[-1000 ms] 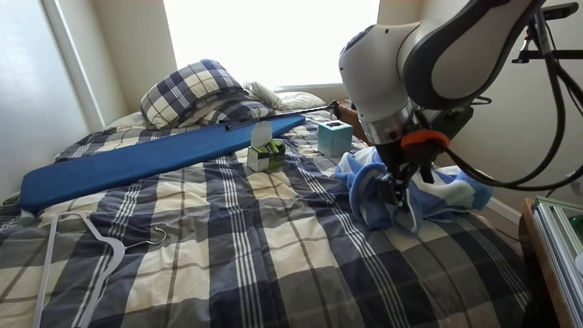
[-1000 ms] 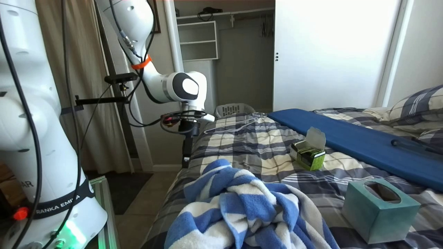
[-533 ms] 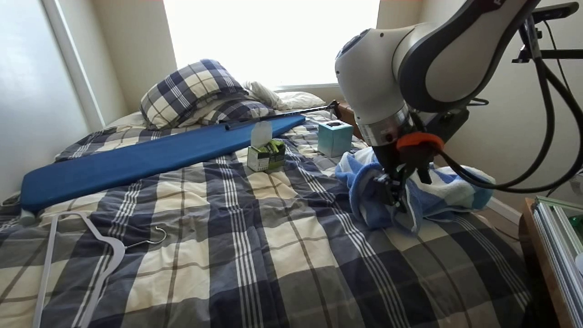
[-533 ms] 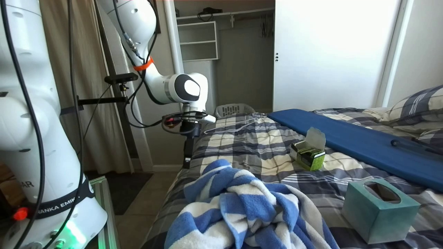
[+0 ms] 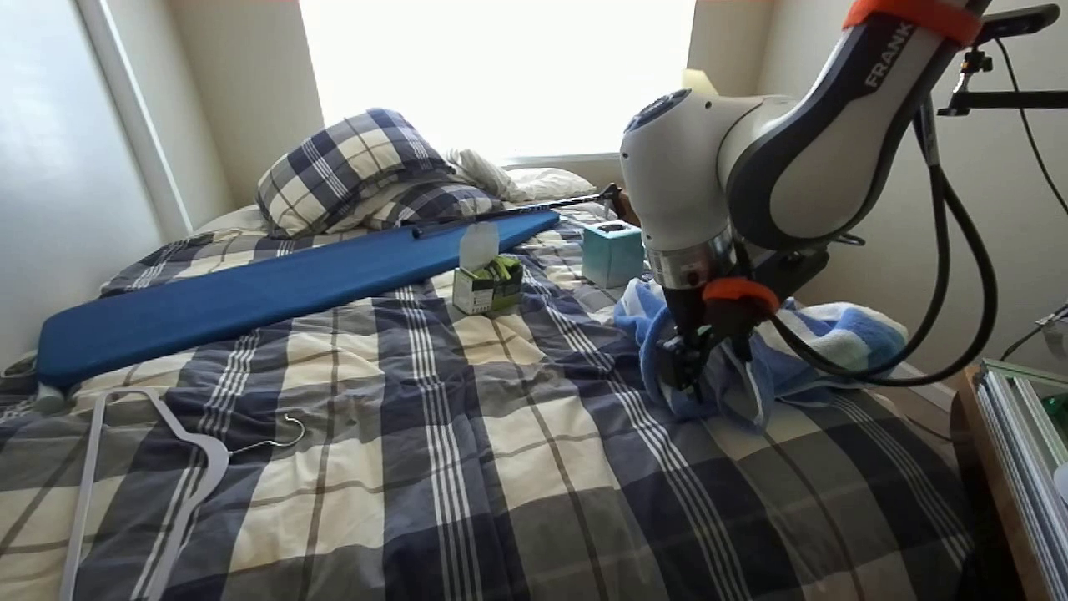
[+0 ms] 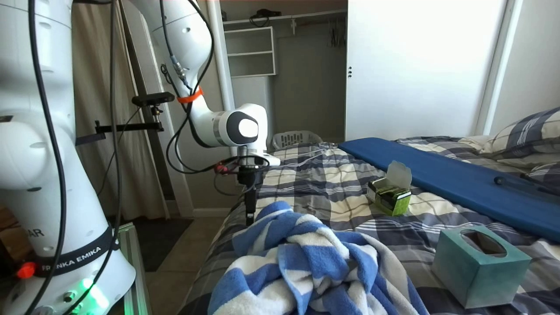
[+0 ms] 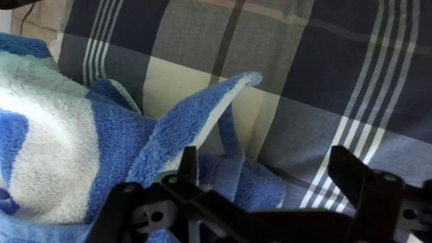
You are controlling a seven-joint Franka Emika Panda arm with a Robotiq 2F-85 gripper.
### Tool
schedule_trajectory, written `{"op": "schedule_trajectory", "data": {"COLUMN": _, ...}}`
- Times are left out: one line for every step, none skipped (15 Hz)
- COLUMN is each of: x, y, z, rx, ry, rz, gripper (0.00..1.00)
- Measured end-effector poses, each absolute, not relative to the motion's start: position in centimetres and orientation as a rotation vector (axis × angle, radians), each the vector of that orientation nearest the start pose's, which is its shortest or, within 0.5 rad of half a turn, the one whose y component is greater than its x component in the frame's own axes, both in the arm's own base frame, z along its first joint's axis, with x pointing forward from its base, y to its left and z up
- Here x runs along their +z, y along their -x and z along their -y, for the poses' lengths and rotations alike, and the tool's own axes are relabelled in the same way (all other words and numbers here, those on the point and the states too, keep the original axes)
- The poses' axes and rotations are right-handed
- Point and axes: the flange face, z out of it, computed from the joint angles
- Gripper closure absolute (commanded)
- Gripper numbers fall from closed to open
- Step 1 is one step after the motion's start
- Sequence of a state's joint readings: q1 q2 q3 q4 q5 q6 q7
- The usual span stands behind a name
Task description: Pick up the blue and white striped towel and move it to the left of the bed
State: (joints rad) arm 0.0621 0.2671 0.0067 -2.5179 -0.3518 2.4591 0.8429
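Towel (image 6: pixel 313 258): plush, blue-white stripes, heaped in soft folds on plaid bed (image 5: pixel 534 451), near teal oval-slotted box (image 6: pixel 477 273). Claw (image 7: pixel 262 160): black, angular, spread wide. Wrist view: towel fold shows between fingertips (image 7: pixel 347 168), contact unclear.

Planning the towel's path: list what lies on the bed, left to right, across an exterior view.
Grey hanger, large plaid pillow, green carton, tissue box, striped towel. Overlapping things, like the blue board, are omitted.
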Motion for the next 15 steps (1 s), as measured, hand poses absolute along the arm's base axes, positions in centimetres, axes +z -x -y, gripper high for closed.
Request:
{"op": "schedule_trajectory", "data": {"x": 14.8, "y": -42.2, "z": -2.7, "rx": 0.369, "ry": 3.320, "rz": -0.793, "gripper": 0.00}}
{"op": "schedule_trajectory", "data": {"x": 14.0, "y": -42.1, "z": -2.5, "rx": 0.383, "ry": 3.317, "rz": -0.801, "gripper": 0.00}}
{"op": "schedule_trajectory", "data": {"x": 13.4, "y": -41.9, "z": -2.4, "rx": 0.407, "ry": 3.312, "rz": -0.811, "gripper": 0.00}}
{"op": "schedule_trajectory", "data": {"x": 12.7, "y": -41.8, "z": -2.5, "rx": 0.435, "ry": 3.305, "rz": -0.824, "gripper": 0.00}}
{"op": "schedule_trajectory", "data": {"x": 12.1, "y": -41.6, "z": -2.6, "rx": 0.465, "ry": 3.294, "rz": -0.836, "gripper": 0.00}}
{"op": "schedule_trajectory", "data": {"x": 11.6, "y": -41.4, "z": -2.7, "rx": 0.492, "ry": 3.282, "rz": -0.854, "gripper": 0.00}}
{"op": "schedule_trajectory", "data": {"x": 11.4, "y": -41.3, "z": -2.8, "rx": 0.516, "ry": 3.271, "rz": -0.875, "gripper": 0.00}}
{"op": "schedule_trajectory", "data": {"x": 11.3, "y": -41.3, "z": -3.0, "rx": 0.533, "ry": 3.262, "rz": -0.895, "gripper": 0.00}}
{"op": "schedule_trajectory", "data": {"x": 11.4, "y": -41.4, "z": -3.2, "rx": 0.544, "ry": 3.256, "rz": -0.913, "gripper": 0.00}}
{"op": "schedule_trajectory", "data": {"x": 11.5, "y": -41.5, "z": -3.4, "rx": 0.557, "ry": 3.254, "rz": -0.929, "gripper": 0.00}}
{"op": "schedule_trajectory", "data": {"x": 11.7, "y": -41.5, "z": -3.6, "rx": 0.574, "ry": 3.256, "rz": -0.946, "gripper": 0.00}}
{"op": "schedule_trajectory", "data": {"x": 11.9, "y": -41.6, "z": -3.9, "rx": 0.594, "ry": 3.261, "rz": -0.962, "gripper": 0.00}}
{"op": "schedule_trajectory", "data": {"x": 12.1, "y": -41.6, "z": -4.1, "rx": 0.624, "ry": 3.270, "rz": -0.984, "gripper": 0.00}}
{"op": "schedule_trajectory", "data": {"x": 12.3, "y": -41.5, "z": -4.4, "rx": 0.658, "ry": 3.279, "rz": -1.009, "gripper": 0.00}}
{"op": "schedule_trajectory", "data": {"x": 12.5, "y": -41.4, "z": -4.7, "rx": 0.689, "ry": 3.288, "rz": -1.033, "gripper": 0.00}}
